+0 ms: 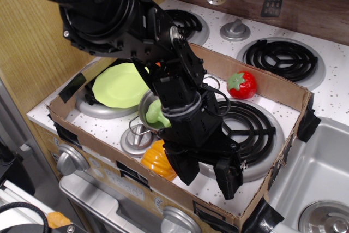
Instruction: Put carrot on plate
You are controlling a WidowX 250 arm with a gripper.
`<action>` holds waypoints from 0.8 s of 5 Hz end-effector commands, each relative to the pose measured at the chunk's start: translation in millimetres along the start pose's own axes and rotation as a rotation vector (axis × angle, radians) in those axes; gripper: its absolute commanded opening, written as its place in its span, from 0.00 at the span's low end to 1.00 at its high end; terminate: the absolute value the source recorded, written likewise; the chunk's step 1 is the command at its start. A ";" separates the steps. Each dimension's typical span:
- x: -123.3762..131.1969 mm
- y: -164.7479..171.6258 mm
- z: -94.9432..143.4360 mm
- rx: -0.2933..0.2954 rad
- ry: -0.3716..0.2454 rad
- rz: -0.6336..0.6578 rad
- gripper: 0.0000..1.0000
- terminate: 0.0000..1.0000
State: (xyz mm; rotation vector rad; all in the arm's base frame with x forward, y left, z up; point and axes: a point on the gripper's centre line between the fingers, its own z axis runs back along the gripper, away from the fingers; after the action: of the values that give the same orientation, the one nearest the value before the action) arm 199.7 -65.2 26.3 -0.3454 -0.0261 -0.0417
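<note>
The pale lime-green plate (117, 85) lies on the left front burner inside the cardboard tray. The carrot is almost wholly hidden by the arm; only a small orange sliver (158, 64) shows by the plate's right rim, and I cannot tell whether that is the carrot. My black gripper (208, 177) hangs low over the front of the tray, well in front and to the right of the plate, next to the pumpkin. Its two fingers (185, 168) stand apart with nothing between them.
A ribbed orange pumpkin (158, 160) sits at the front, left of the gripper. A steel pot (146, 108) holding a green item (155, 114) stands beside the plate. A red strawberry (241, 84) lies at the back right. Cardboard walls (283, 88) ring the area; a sink (319, 173) is at the right.
</note>
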 end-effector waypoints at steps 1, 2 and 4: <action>0.0 0.0 0.0 0.000 0.000 0.000 1.00 0.00; 10.4 8.1 16.1 0.062 -0.006 -0.019 1.00 0.00; 20.7 19.9 60.6 0.198 -0.042 0.008 1.00 0.00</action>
State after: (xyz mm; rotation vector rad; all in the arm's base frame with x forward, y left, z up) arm 214.6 -24.6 68.8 -0.1434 -0.0204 -0.0114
